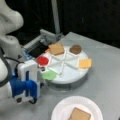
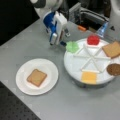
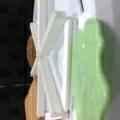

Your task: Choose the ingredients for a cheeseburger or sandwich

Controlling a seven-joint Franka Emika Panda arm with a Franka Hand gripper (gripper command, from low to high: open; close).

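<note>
Claw (image 2: 60,41) hangs just beside green lettuce (image 2: 72,46).

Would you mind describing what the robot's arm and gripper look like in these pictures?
The arm is made of rounded, glossy white segments, with a black cable looping beside it in a front view. The gripper has a boxy white body with bright blue parts and a blue stripe, seen in both front views. No lettering is legible.

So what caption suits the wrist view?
Close-up of the flat green lettuce blob beside the white divided tray's ribs.
</note>
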